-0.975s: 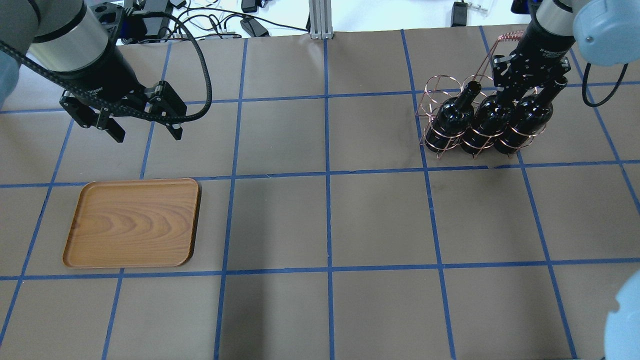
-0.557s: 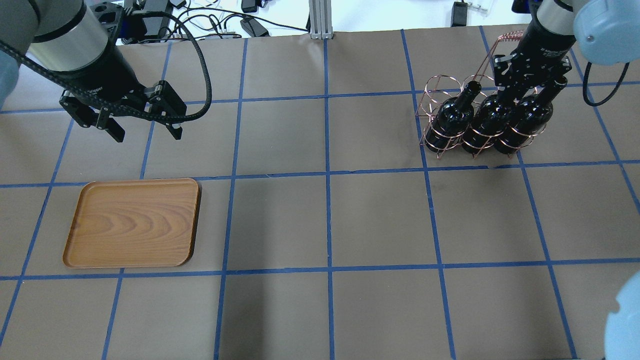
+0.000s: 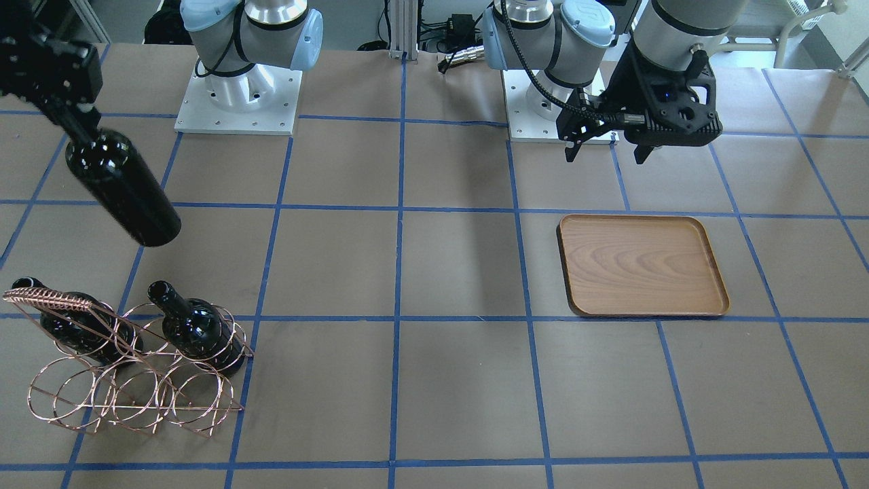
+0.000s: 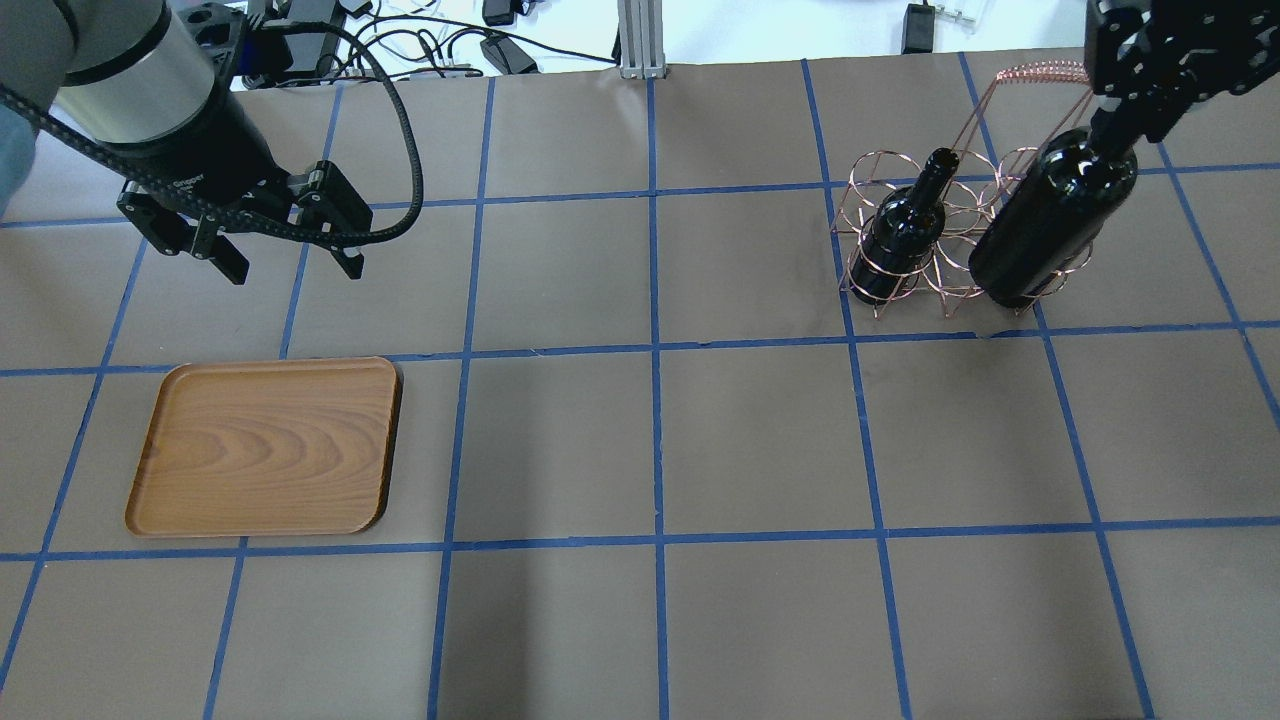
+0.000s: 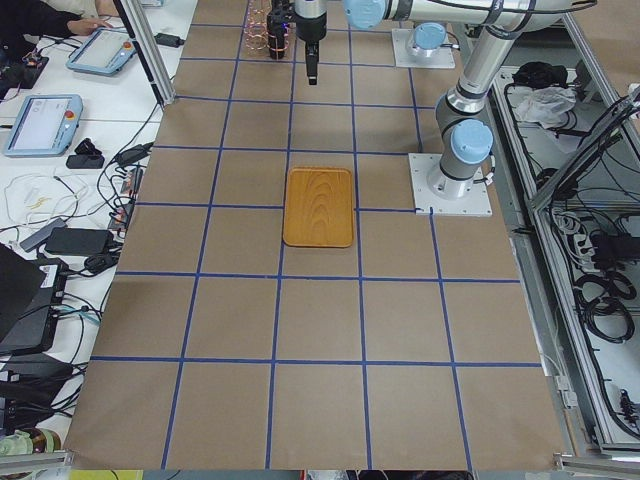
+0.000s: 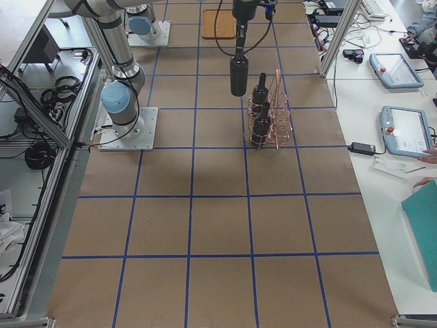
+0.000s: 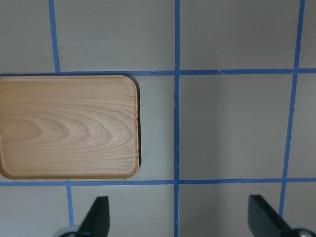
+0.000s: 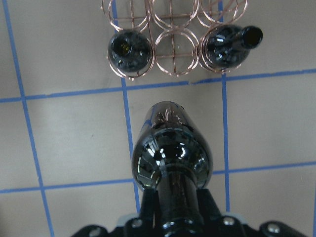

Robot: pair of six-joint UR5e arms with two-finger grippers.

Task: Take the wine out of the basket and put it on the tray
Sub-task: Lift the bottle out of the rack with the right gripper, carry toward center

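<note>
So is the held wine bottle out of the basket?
Out: right gripper holds the wine bottle by its neck, hanging clear of the basket; its middle ring is empty.

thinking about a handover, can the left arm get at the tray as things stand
Probably yes: the left arm hangs over the table near the tray, jaws open and empty, and nothing stands between them or on the tray.

Table (image 4: pixel 560 630) is covered in what looks like brown paper (image 4: pixel 760 440) with blue tape grid (image 4: pixel 655 340); tray (image 4: pixel 265 447) and basket (image 3: pixel 132 390) are set on it, well apart.
</note>
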